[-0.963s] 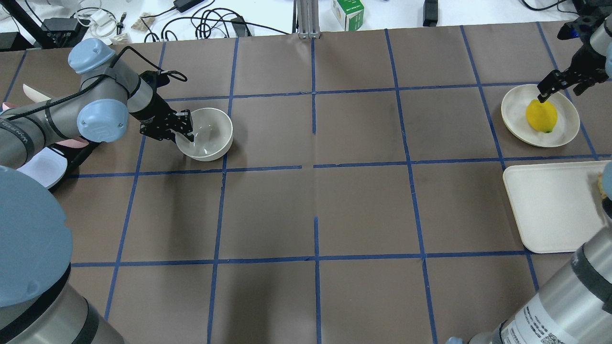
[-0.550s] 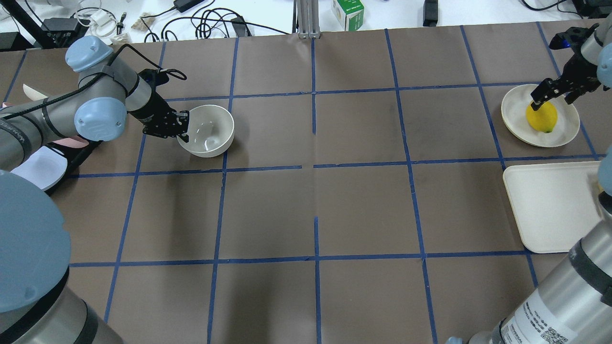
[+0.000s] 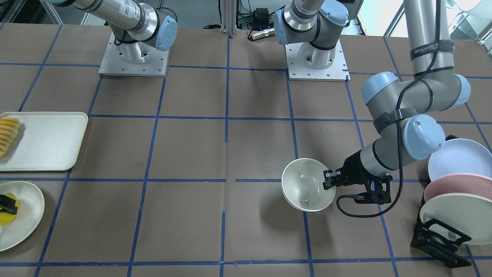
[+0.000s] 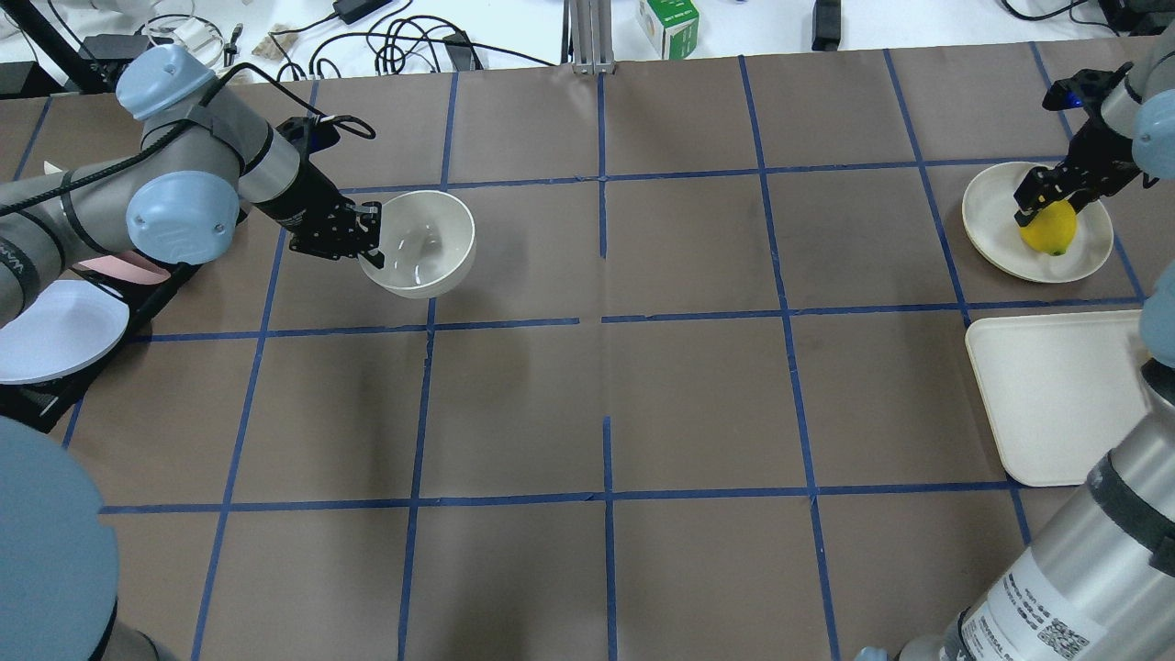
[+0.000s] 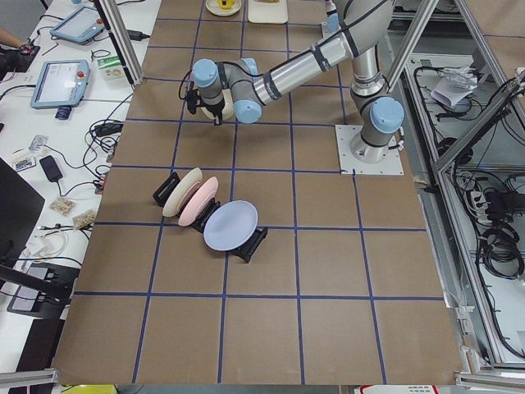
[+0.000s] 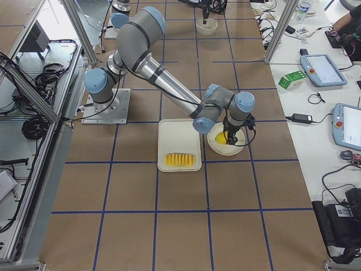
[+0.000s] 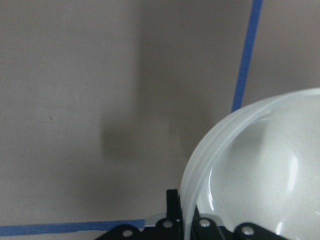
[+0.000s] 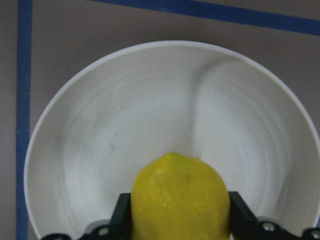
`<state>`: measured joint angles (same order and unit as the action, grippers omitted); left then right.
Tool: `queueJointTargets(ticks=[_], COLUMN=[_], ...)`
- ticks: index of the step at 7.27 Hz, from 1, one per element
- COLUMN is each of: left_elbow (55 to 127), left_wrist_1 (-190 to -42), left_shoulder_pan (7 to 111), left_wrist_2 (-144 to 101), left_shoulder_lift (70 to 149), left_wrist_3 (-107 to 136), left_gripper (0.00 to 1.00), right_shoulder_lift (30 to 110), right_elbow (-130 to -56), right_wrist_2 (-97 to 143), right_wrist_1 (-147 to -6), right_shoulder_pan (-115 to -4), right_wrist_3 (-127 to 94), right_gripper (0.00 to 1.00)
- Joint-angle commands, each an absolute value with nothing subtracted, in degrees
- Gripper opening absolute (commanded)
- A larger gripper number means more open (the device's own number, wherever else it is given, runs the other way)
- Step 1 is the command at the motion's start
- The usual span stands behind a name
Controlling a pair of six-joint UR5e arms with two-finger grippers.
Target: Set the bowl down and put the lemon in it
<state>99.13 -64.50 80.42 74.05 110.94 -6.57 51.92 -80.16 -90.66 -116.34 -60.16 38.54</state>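
Note:
My left gripper (image 4: 369, 240) is shut on the left rim of the off-white bowl (image 4: 422, 243) and holds it tilted above the table, its shadow below. The bowl also shows in the front view (image 3: 307, 184) and the left wrist view (image 7: 260, 170). The yellow lemon (image 4: 1049, 229) lies on a flat cream plate (image 4: 991, 216) at the far right. My right gripper (image 4: 1042, 204) is down over it. In the right wrist view its fingers (image 8: 124, 215) press both sides of the lemon (image 8: 180, 200).
A cream tray (image 4: 1046, 395) lies near the plate, with sliced yellow-orange food (image 3: 8, 134) at its end. A black rack with blue, pink and cream plates (image 3: 453, 192) stands just behind the left arm. Cables and a carton (image 4: 668, 26) lie beyond the far edge.
My left gripper has lifted the bowl and carried it to the right, tilting it. My right gripper has come down onto the lemon and its fingers now sit against it.

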Motion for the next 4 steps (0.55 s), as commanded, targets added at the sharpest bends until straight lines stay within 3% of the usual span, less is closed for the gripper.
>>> queueJointTargets(ticks=[1,4], left_elbow=[103.43,105.20], left_wrist_1=[-59.46,-46.08], left_shoulder_pan=[88.90,99.12], left_wrist_2=[73.74,74.00], left_shoulder_lift=[107.32,112.13], left_wrist_3=[-1.70,14.23], left_gripper=[0.00,0.00], right_shoulder_lift=[52.38,56.67], right_elbow=[-79.81,-78.66], right_wrist_2=[-90.79,-90.53], right_wrist_1=[-114.19,-107.69], right_shoulder_pan=[-60.21,-61.25], right_wrist_3=[38.50,38.50], right_gripper=[0.00,0.00])
